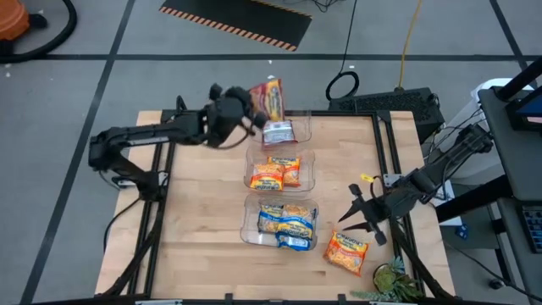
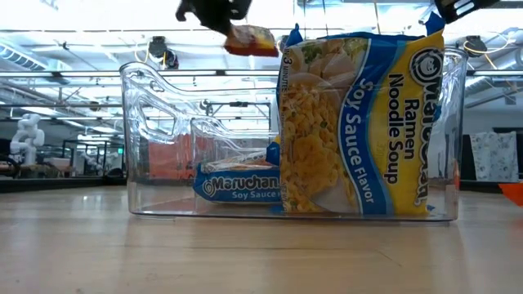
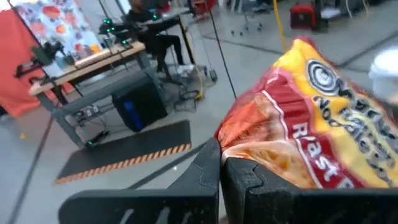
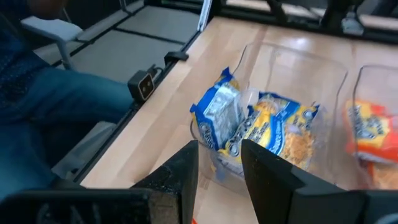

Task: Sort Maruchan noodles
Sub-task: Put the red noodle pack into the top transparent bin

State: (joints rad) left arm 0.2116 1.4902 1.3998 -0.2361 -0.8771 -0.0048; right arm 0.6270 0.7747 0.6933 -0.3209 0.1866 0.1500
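My left tool (image 1: 254, 106) is raised over the far end of the light wooden counter (image 1: 199, 212), its fingers clamped on a glossy reddish-brown ramen packet (image 1: 268, 98) — the left wrist view shows the fingers (image 3: 205, 171) pressed together on the packet's (image 3: 311, 124) edge. In the low view the same packet (image 2: 252, 39) hangs high above the bins.

Three clear plastic bins stand in a row down the middle of the counter:
- Far bin (image 1: 288, 131): one reddish-brown packet with a silvery face (image 1: 278, 133), lying just under the held one.
- Middle bin (image 1: 280, 172): two orange ramen packets (image 1: 275, 172), side by side.
- Near bin (image 1: 280, 224): blue-and-yellow soy-sauce ramen packets (image 1: 286, 224); in the low view one stands upright against the wall (image 2: 359, 122) and another lies flat behind it (image 2: 237, 186).

One more orange ramen packet (image 1: 345, 252) lies loose on the counter, just beside the near bin, toward the right edge.

My right tool (image 1: 362, 216) hovers near that loose packet — fingers (image 4: 180, 171) spread apart, gripping nothing. Its wrist view looks across at the near bin (image 4: 298, 68).
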